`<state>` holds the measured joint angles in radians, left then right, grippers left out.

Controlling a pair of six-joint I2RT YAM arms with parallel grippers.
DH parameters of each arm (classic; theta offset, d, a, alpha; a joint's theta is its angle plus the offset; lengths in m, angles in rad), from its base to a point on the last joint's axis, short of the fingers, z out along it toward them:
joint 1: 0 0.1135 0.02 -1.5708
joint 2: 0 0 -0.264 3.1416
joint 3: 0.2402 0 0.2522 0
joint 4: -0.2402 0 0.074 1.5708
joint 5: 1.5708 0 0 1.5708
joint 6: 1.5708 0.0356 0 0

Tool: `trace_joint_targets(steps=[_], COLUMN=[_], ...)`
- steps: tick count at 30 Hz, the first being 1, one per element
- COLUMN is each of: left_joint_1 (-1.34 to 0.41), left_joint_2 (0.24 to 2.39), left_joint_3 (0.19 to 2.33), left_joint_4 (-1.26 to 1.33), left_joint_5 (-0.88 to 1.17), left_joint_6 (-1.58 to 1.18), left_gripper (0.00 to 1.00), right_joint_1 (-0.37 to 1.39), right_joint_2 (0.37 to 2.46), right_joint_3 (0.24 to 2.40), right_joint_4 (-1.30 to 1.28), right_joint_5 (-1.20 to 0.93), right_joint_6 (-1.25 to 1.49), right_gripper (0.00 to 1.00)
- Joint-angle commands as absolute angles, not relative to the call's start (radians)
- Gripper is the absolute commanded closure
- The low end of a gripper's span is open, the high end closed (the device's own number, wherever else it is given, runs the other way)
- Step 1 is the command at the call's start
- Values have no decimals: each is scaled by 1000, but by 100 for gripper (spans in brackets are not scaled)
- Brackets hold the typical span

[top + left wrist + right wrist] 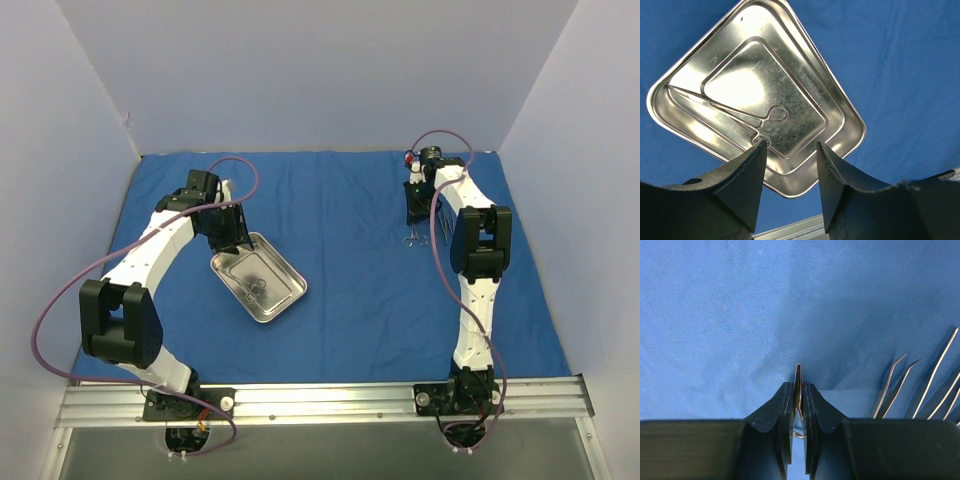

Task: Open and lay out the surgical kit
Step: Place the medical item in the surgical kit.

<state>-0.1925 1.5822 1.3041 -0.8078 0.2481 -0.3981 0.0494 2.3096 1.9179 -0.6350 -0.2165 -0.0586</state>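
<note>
Laying the instruments out in a row on the cloth looks to us like the step in hand. The blue cloth wrap (350,200) is spread flat across the table. At the far right, the right claw (798,392) is clenched on a thin steel instrument (798,374), whose tip pokes out between its pads. Just to its right on the cloth lies the row of set-down instruments (890,385), slim tweezers and longer pieces side by side.

We judge that the next move calls for lowering the held piece onto bare cloth just left of that row, parallel and not overlapping, and then letting go.

Over at the left, the steel tray (805,65) sits on the cloth turned corner-on, with one ring-handled forceps (740,111) lying across its floor. The left claw (790,152) hangs above the tray's far-left edge, released and grasping nothing. In its wrist view the forceps' rings lie just beyond its fingertips. We reckon that piece is the next to fetch, which would call for coming down astride the rings.
</note>
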Motion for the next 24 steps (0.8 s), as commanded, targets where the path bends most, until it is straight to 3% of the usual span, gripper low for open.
trace_joint_targets(steps=[1,12,15,18,24], left_joint_1=[-183,-173,-173,-173,-182], left_joint_2=[1586,1588,1588,1598,1605], left_joint_3=[1325,1335,1338,1342,1356], left_joint_4=[-785,-804,-818,-857,-913], left_joint_5=[275,264,249,210,115], left_joint_6=[-385,-388,-391,-397,-448], left_gripper=[47,46,46,45,45], right_joint_1=[41,41,43,44,67], right_joint_2=[2327,2356,2361,2352,2284], right_joint_3=[1945,1937,1939,1934,2011], right_joint_4=[-675,-669,-669,-664,-727], right_joint_5=[-206,-190,-181,-173,-71], right_joint_6=[-77,-49,-35,-17,84], right_gripper=[98,82,75,60,50])
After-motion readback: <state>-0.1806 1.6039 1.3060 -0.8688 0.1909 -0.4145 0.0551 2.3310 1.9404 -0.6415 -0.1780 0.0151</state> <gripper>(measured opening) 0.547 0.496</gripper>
